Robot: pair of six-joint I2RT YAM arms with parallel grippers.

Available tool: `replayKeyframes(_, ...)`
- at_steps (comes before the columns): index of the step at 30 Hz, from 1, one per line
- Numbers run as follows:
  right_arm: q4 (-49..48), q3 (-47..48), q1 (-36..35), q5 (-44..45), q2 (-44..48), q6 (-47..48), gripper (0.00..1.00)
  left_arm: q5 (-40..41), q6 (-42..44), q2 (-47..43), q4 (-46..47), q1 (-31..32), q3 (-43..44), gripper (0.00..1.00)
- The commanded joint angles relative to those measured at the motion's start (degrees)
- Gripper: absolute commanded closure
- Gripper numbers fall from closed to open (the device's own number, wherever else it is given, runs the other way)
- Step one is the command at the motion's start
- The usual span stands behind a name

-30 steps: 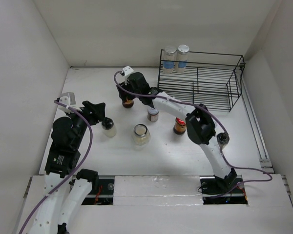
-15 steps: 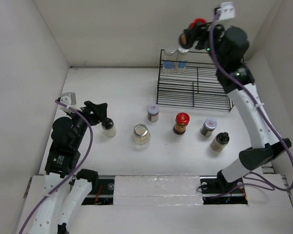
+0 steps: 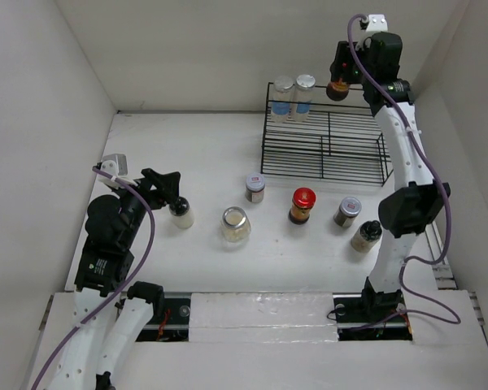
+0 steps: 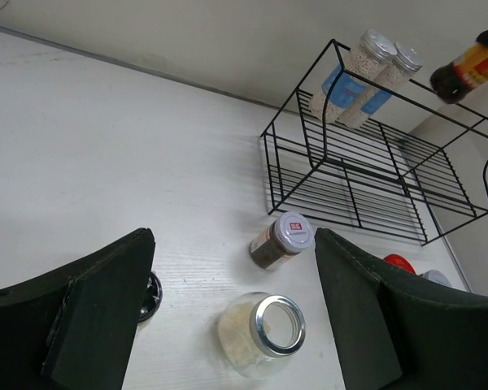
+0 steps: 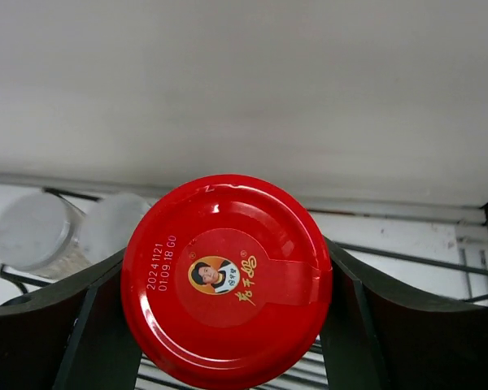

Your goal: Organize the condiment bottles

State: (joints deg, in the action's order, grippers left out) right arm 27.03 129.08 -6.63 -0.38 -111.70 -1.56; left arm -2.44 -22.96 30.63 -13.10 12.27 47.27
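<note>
White-walled box, white table (image 3: 146, 146), black rack (image 3: 342, 146) at the back right. The right pincer (image 3: 338, 81) is clamped on the red-cap jar (image 5: 226, 280), holding it upright over the rack's back row just right of the two blue-label jars (image 3: 284, 97), so I'd guess the next move is straight down. The left pincer (image 4: 234, 244) gapes wide and empty by the black-cap bottle (image 3: 180, 213), well away from the rack.

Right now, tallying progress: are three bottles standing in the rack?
No, only two blue-labelled jars stand in the rack; the right claw holds the red-capped bottle.
</note>
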Motion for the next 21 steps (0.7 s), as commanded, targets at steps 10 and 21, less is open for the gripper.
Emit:
replayKeyframes(10,-10.4,-0.8,0.7,-3.0,1.7,-0.7,0.52,-0.7,0.5,0.2,2.4,-0.2,-0.2,0.23)
replayKeyframes(21,-13.6,-9.8,-0.4,-3.6,-0.1,-0.7,0.48,-0.7,0.5,0.2,2.4,-0.2,-0.2,0.23)
